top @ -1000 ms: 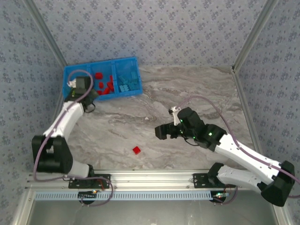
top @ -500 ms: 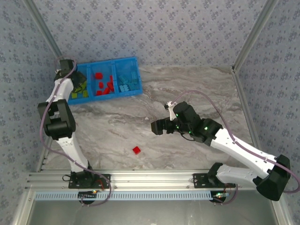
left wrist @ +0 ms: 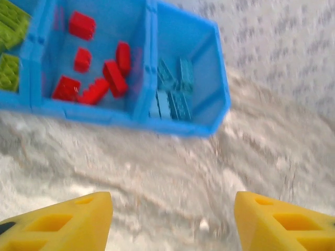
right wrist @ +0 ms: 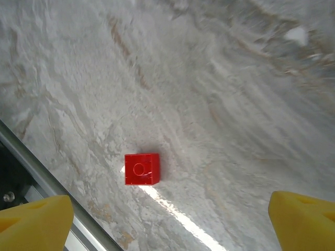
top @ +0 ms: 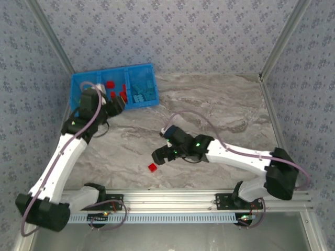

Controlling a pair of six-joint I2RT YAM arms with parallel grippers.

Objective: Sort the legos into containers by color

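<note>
The bin [top: 137,69] sits at the tabletop's [top: 220,104] far left corner, with bricks [left wrist: 115,78] in all three compartments. One loose brick [top: 152,167] lies near the front edge, well apart, just before the right tool [top: 158,156].

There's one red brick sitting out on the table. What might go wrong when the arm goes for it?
The red brick is tiny and lies near the metal rail; the open right gripper might nudge it there instead of pinching it. The red compartment of the bin has thin dividers on both sides, so a sloppy drop may land in the wrong colour. The left gripper hangs open by the bin and could crowd the delivery.
</note>
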